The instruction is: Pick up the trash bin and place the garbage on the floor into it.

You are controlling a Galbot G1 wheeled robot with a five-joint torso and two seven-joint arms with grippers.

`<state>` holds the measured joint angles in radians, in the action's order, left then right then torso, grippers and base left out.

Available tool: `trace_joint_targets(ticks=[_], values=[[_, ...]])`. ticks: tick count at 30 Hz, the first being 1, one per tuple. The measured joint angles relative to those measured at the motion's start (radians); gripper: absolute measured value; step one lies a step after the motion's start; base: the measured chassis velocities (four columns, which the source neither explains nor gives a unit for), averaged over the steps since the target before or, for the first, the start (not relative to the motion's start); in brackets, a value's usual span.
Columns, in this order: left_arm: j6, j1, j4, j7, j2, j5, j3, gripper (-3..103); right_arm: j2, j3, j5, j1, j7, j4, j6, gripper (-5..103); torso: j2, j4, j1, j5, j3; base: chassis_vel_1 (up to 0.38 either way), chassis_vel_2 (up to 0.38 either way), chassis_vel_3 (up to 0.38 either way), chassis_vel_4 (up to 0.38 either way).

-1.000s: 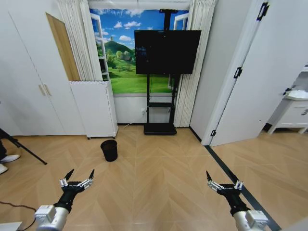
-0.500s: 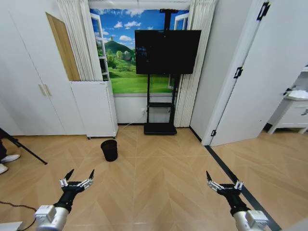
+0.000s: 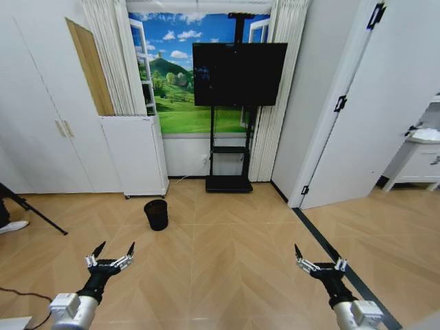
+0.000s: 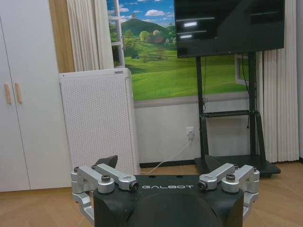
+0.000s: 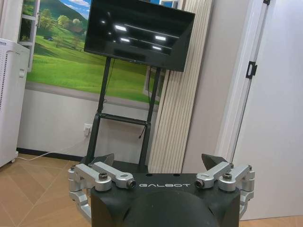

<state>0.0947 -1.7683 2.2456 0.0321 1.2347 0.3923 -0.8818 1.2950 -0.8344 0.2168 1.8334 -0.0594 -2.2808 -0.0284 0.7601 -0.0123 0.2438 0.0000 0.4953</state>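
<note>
Standing well short of the small black round mesh trash bin point(image 3: 156, 214), upright on the wood-pattern plank floor point(image 3: 227, 268), far and left of centre, just near of the tall white perforated air purifier point(image 3: 134, 155) and left of the black television stand point(image 3: 229, 155). Left tool point(image 3: 110, 257) low at near left, jaws spread wide, nothing held; right tool point(image 3: 317, 264) low at near right, likewise spread wide and empty. Both well apart from the bin. No garbage discernible on the visible floor.

Handling, judged from appearance: thin wire mesh, so probably light and fairly stiff, though likely to flex if squeezed across the open mouth. Slight taper and smooth wall likely to slip under a side pinch. Best hold probably on the top rim, one finger inside and one outside, at the near edge. Apparently empty, so little to shift in carrying; liable to tip or slide if nudged before the tool closes.

Room for moving: open floor between robot and bin, no obstacle on the direct line. Purifier close behind the bin, limiting overshoot. Dark tripod leg point(image 3: 31, 212) at far left edge and cable point(image 3: 20, 294) at near left to be avoided. Dark floor strip point(image 3: 323, 240) and white door point(image 3: 371, 103) bounding the right side.
</note>
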Motion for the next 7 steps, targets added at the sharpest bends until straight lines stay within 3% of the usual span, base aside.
trace_joint_targets(ticks=[7], values=[[0.0,0.0,0.0,0.0,0.0,0.0,0.0,100,0.0,0.0,0.0,0.0,0.0,0.0,0.0,100,0.0,0.0,0.0,0.0,0.0,0.0,0.0,0.0,0.0]])
